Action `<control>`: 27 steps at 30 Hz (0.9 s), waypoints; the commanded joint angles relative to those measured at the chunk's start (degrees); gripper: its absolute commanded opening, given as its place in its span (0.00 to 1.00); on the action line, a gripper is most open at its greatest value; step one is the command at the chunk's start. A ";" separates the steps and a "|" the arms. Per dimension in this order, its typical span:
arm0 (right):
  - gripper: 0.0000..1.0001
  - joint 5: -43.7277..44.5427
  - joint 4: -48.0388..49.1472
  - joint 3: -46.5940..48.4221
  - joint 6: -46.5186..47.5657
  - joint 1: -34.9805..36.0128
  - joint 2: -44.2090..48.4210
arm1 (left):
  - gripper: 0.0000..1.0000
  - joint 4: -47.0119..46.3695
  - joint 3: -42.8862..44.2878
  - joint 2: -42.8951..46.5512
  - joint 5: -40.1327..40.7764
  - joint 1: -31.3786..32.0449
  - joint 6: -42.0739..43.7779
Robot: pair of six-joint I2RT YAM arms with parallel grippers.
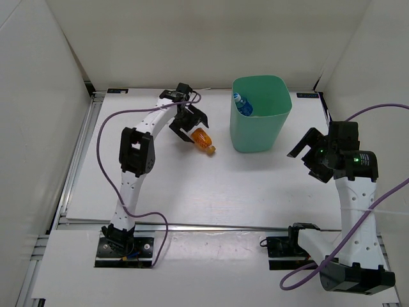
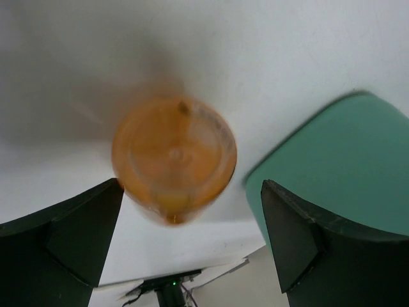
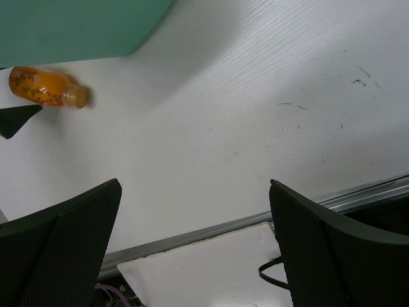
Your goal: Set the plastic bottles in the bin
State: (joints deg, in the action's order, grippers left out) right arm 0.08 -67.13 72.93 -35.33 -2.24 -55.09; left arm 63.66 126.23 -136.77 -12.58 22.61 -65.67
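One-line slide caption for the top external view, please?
Open left gripper poised at the orange bottle lying beside the green bin, blue-labelled bottle already inside.

No legible text anywhere; blue label on bottle (image 1: pixel 244 105) inside bin (image 1: pixel 259 134) too small to read.

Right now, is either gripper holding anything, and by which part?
Nothing is held. The left gripper is open by the squat orange plastic bottle without touching it; the right gripper is open, empty.
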 commanded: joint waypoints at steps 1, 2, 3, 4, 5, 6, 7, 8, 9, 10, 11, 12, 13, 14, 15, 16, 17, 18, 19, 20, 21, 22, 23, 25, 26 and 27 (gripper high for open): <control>1.00 1.15 1.57 -0.15 1.32 -0.22 0.33 | 1.00 -1.61 4.81 -2.36 -2.10 0.06 -0.86; 1.00 1.15 1.57 -0.67 1.32 -0.22 0.33 | 1.00 -3.87 4.81 -2.36 -3.14 0.06 -1.56; 1.00 1.15 1.57 -0.68 1.32 -0.22 0.33 | 1.00 -5.02 3.77 -2.88 -4.20 0.06 -1.57; 1.00 1.15 1.57 -0.68 1.32 -0.22 0.33 | 1.00 -5.91 3.76 -2.89 -5.25 0.06 -2.09; 1.00 1.15 1.57 -0.68 1.32 -0.22 0.33 | 1.00 -5.91 3.76 -3.67 -5.96 0.06 -2.09; 1.00 1.15 1.57 -0.68 1.32 -0.22 -0.19 | 1.00 -5.31 3.76 -4.29 -6.49 0.06 -2.09; 1.00 1.15 1.57 -0.68 1.32 -0.22 -0.19 | 1.00 -5.30 1.93 -4.29 -6.49 0.06 -2.09; 1.00 1.15 1.57 -0.68 1.32 -0.22 -0.19 | 1.00 -5.30 0.87 -4.29 -7.10 0.06 -1.40; 1.00 1.15 1.57 -0.68 1.32 -0.22 -0.19 | 0.97 -5.30 -0.28 -4.29 -7.11 0.06 -0.87; 1.00 1.15 1.57 -0.68 1.32 -0.22 -0.71 | 0.95 -5.30 -2.46 -3.51 -7.11 0.06 -0.08; 1.00 0.63 1.57 -0.68 1.32 -0.22 -0.72 | 0.92 -5.30 -3.44 -3.50 -7.11 0.06 1.58; 1.00 0.63 1.57 -0.68 1.32 -0.22 -0.72 | 0.85 -5.30 -4.58 -2.89 -7.11 0.06 2.47; 1.00 0.63 1.57 -0.68 1.32 -0.22 -0.72 | 0.74 -5.30 -5.55 -2.19 -7.11 -0.46 3.08; 1.00 0.63 2.09 -0.68 1.32 -0.22 -1.24 | 0.56 -3.99 -7.48 -2.19 -7.11 -0.46 3.09; 1.00 0.63 2.09 -0.68 1.32 -0.22 -1.25 | 0.49 -3.46 -8.80 -1.49 -7.11 -1.07 3.87; 1.00 0.10 2.09 -0.68 1.32 -0.22 -1.25 | 0.44 -3.45 -8.81 -0.61 -7.11 -1.08 4.84; 1.00 0.10 2.09 -0.68 1.32 -0.22 -1.25 | 0.39 -3.45 -8.81 0.18 -5.98 -1.08 5.46; 1.00 0.10 2.09 -0.68 1.32 -0.22 -1.77 | 0.39 -3.45 -8.81 0.97 -3.88 -1.08 5.99; 1.00 0.10 2.09 -0.68 1.32 -0.22 -1.77 | 0.39 -4.58 -8.81 2.89 -3.34 -1.69 5.99; 1.00 0.10 2.09 -0.68 1.32 -0.22 -1.77 | 0.39 -5.55 -8.12 3.96 -3.33 -1.69 5.99; 1.00 0.10 2.09 -0.68 1.32 -0.22 -1.77 | 0.39 -7.56 -7.41 5.01 -3.33 -2.65 4.77; 1.00 0.10 2.09 -0.68 1.32 -0.22 -1.77 | 0.39 -8.89 -6.36 7.02 -3.33 -3.36 4.07; 1.00 0.10 2.09 -0.68 1.32 -0.22 -1.77 | 0.39 -10.64 -3.74 7.91 -4.03 -4.76 3.27; 1.00 0.10 2.09 -0.68 1.32 -0.22 -1.77 | 0.39 -13.99 0.31 9.32 -5.17 -6.17 0.20; 1.00 0.10 2.09 -0.68 1.32 -0.22 -1.77 | 0.39 -16.96 4.68 9.94 -5.70 -7.31 -1.20; 1.00 0.10 2.09 -0.68 1.32 -0.22 -1.25 | 0.39 -18.99 6.72 9.94 -6.31 -7.84 -2.52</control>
State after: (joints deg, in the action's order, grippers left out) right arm 0.01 -66.22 72.25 -35.33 -2.24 -57.01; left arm 54.76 124.38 -136.92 -18.46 18.00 -64.29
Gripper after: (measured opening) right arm 0.998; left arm 0.745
